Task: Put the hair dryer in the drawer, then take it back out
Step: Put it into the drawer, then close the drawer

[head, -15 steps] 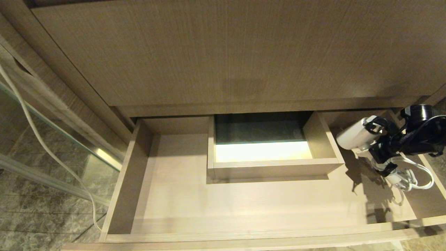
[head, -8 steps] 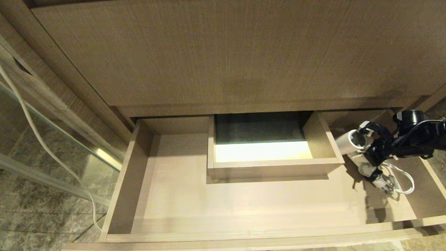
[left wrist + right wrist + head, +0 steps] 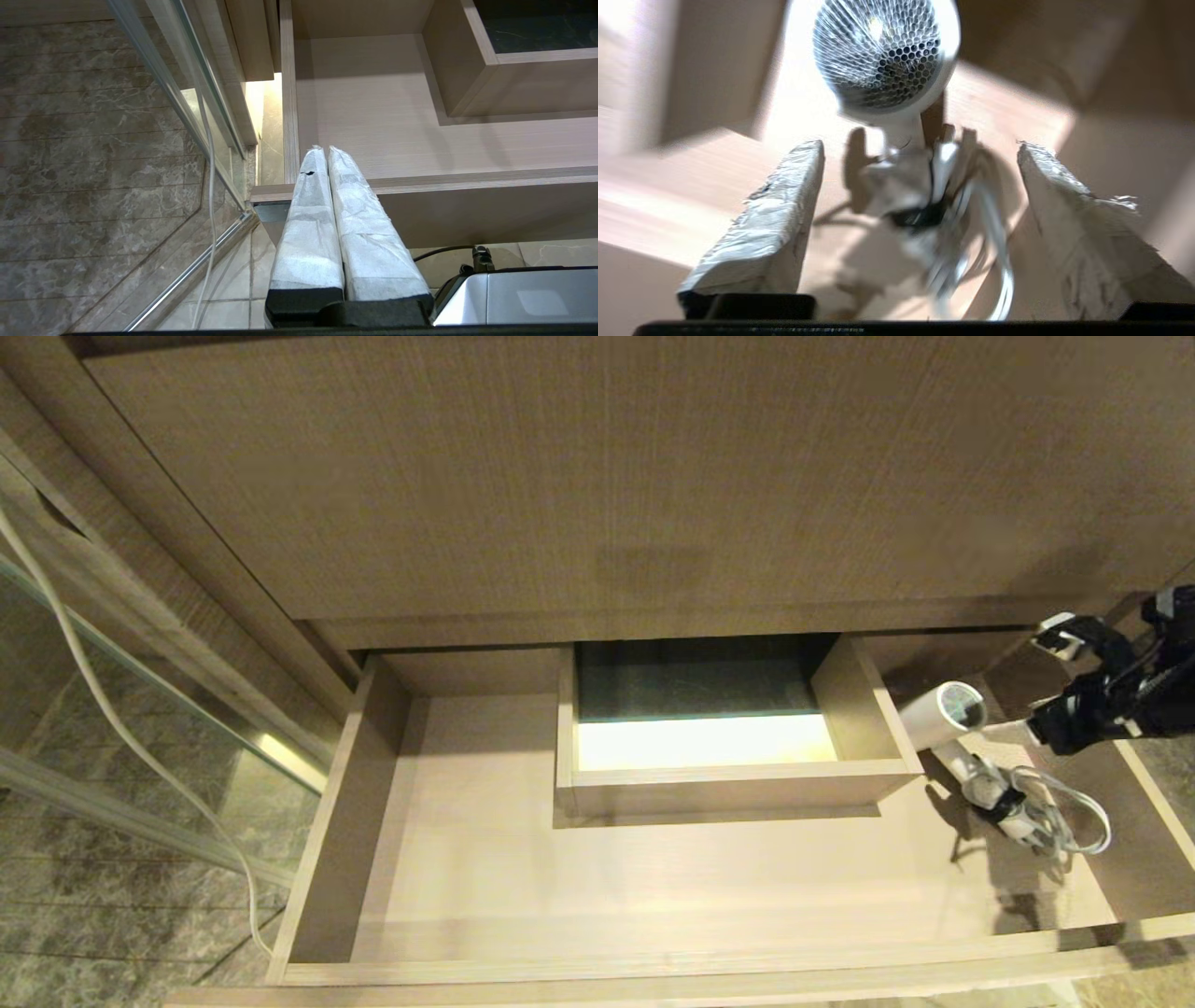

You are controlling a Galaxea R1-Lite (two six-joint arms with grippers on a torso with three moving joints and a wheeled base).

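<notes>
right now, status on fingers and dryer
Right gripper fingers open, clear of hair dryer. Dryer lying in drawer, right side. Left gripper shut, parked. Nothing blocking.

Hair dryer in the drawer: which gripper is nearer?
Right. The right gripper hangs open just beside the hair dryer; the left gripper, shut, sits at the drawer's far front corner.

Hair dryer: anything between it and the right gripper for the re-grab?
Nothing visible. The hair dryer lies on the drawer floor at its right end, and the right gripper hangs just off it, jaws wide apart, with only open space between.
</notes>
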